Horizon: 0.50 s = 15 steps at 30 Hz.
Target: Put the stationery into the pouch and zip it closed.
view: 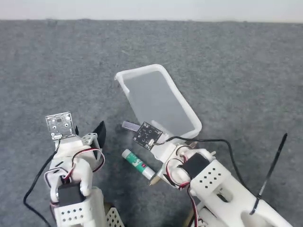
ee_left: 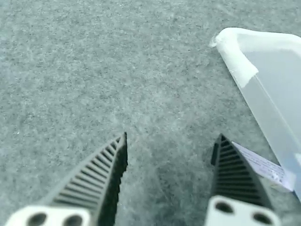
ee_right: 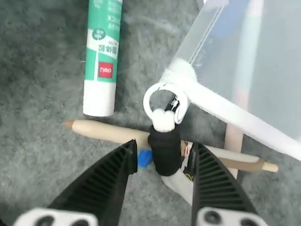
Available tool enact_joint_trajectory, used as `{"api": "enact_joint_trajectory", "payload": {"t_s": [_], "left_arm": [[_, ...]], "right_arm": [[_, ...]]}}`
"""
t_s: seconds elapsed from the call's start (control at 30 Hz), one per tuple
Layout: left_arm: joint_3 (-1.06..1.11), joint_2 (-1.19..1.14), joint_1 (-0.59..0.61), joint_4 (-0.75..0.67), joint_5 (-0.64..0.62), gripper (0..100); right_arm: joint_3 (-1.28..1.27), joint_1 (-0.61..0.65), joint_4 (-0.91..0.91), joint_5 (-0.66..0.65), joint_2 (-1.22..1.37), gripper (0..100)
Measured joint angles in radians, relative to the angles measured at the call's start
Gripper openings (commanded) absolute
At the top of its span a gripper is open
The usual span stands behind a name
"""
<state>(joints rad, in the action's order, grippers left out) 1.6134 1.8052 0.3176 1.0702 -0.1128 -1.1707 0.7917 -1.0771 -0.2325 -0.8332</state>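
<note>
Right gripper [ee_right: 165, 146] straddles black zipper pull [ee_right: 164, 157] at pouch [ee_right: 244, 61] corner. Jaws narrow, slim gaps either side, nothing pinched. We judge next move: close squarely on pull, draw along pouch edge, no lifting. Glue stick [ee_right: 101, 61] and pencil [ee_right: 106, 131] lie outside, just beside pouch; we avoid sweeping them. Left gripper [ee_left: 172, 135] wide, empty, beside pouch; we'd use it to pin pouch.

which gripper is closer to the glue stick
Right. The right gripper sits just beside the glue stick, over the pencil by the pouch. The left gripper hangs over bare carpet, clearly farther from it.
</note>
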Motion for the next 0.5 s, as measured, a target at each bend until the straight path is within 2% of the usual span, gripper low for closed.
{"api": "enact_joint_trajectory", "payload": {"t_s": [0.17, 0.4, 0.5], "left_arm": [[0.0, 0.0, 0.0, 0.0, 0.0, 28], [0.0, 0.0, -0.032, 0.0, 0.0, 28], [0.0, 0.0, -0.034, 0.0, 0.0, 28]], "right_arm": [[-0.04, 0.0, 0.055, 0.0, 0.0, 17.0], [-0.055, -0.006, 0.075, 0.0, 0.0, 1.8], [-0.055, -0.006, 0.075, 0.002, 0.0, 0.8]]}}
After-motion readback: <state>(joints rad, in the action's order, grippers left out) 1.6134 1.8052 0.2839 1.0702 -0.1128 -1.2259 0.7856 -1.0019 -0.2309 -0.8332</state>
